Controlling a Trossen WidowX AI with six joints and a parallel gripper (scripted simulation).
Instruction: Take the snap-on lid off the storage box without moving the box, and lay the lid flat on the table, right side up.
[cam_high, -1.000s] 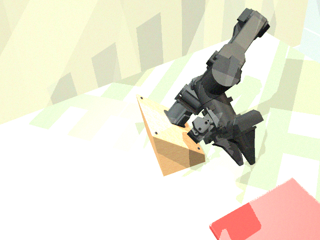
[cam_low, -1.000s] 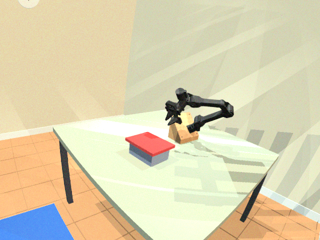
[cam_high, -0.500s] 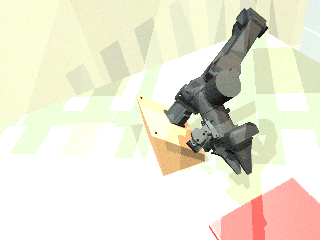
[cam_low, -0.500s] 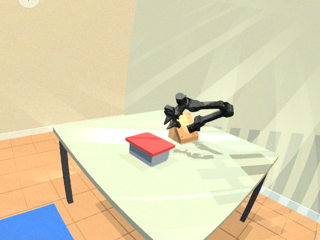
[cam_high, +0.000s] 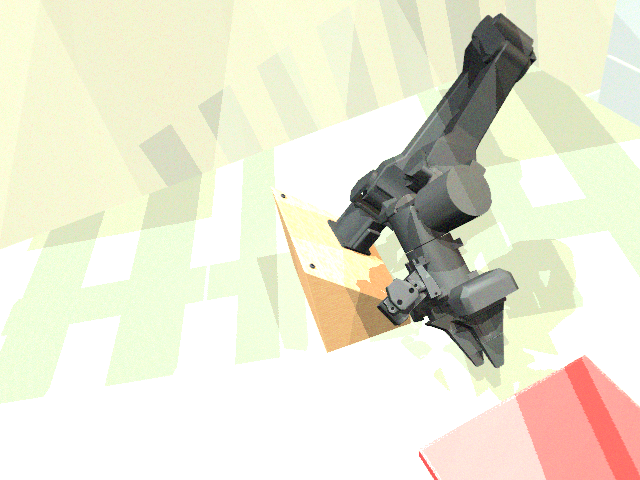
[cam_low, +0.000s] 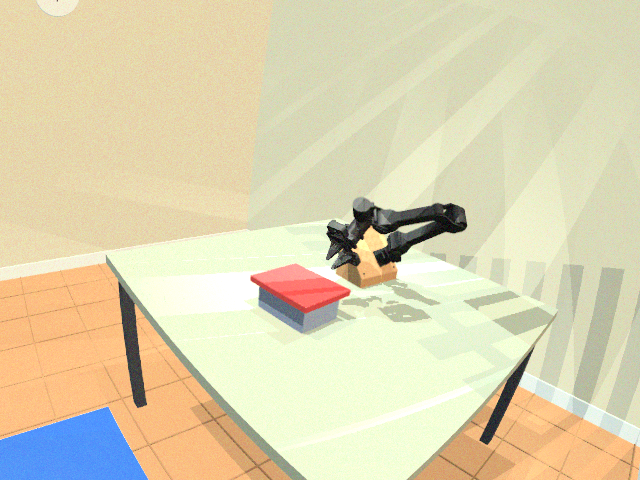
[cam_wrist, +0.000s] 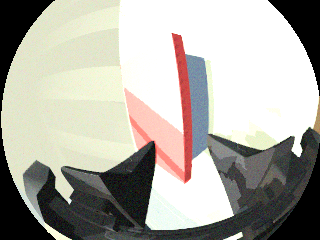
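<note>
- Storage box (cam_low: 297, 310) (cam_wrist: 199, 105): blue-grey, upright on the counter (cam_low: 361, 382), in front of the arm's wooden mount.
- Lid (cam_high: 547, 428) (cam_low: 299, 286) (cam_wrist: 185, 110): red, on top of the box, overhanging its walls; not off yet.
- Top view: lid at the lower right, partly cut off by the picture edge.
- Gripper (cam_high: 490, 364) (cam_low: 331, 262) (cam_wrist: 182, 142): released, fingers parted, nothing between them; near the box, apart from both box and lid.
- Wrist view: lid and box seen edge-on, beyond the gap between the fingers.
- Arm (cam_high: 444, 124) (cam_low: 413, 217): black, folded, elbow out behind the mount.
- Mount (cam_high: 346, 304) (cam_low: 369, 273): wooden wedge, sloped face, dark screws, standing on the counter.
- Blue mat (cam_low: 67, 444): on the tiled floor (cam_low: 62, 356), beside the counter.
</note>
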